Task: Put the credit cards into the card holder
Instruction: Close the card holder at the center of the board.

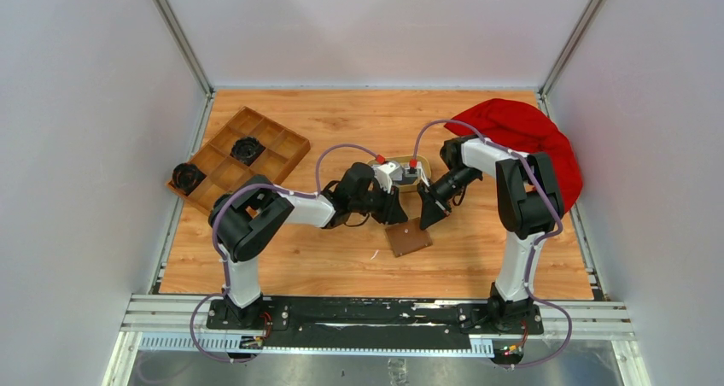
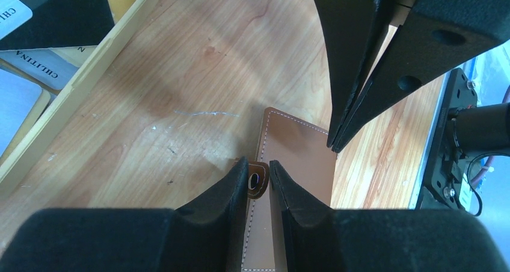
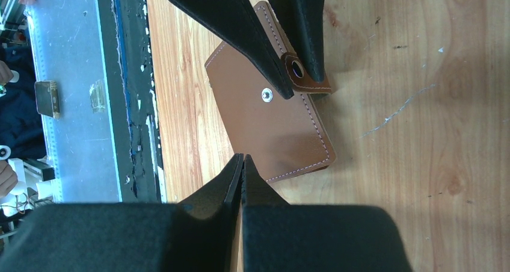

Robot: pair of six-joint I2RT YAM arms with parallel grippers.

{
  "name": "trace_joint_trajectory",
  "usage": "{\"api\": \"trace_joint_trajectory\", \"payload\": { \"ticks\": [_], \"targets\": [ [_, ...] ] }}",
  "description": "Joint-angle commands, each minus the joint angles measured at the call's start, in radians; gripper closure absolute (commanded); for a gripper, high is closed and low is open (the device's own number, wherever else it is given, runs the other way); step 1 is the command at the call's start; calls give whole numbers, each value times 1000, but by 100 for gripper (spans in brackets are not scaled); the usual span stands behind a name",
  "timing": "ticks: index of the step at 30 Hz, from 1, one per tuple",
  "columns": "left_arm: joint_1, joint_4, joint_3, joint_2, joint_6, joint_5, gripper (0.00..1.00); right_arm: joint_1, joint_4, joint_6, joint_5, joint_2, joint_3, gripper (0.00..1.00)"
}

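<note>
The brown card holder (image 1: 408, 239) lies closed and flat on the wooden table. Its snap tab (image 2: 258, 185) is undone and sticks out past the edge, away from the metal stud (image 3: 266, 93). My left gripper (image 2: 260, 166) stands narrowly open astride that tab, with a sliver of gap at one finger. My right gripper (image 3: 242, 157) is shut on nothing, its tips over the holder's (image 3: 270, 127) opposite edge. Whitish printed credit cards (image 2: 45, 64) lie in the tan dish (image 2: 90, 73) at the upper left of the left wrist view.
A wooden compartment tray (image 1: 239, 160) with black round parts sits at the back left. A red cloth (image 1: 521, 130) is heaped at the back right. The metal rail (image 3: 72, 103) runs along the table's near edge.
</note>
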Motion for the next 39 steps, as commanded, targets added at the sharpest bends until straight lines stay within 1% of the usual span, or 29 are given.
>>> {"api": "trace_joint_trajectory", "payload": {
  "ticks": [1,30,36,39],
  "targets": [
    [9,-5,21,7,-10,21,76,14,-10,9,11,15,-8,98],
    [17,-5,21,8,-28,34,75,21,-12,10,21,20,-8,98],
    [19,-5,21,12,-31,40,78,23,-12,10,23,21,-8,99],
    [20,-5,23,12,-32,46,84,24,-10,11,26,22,-8,98]
  ]
}}
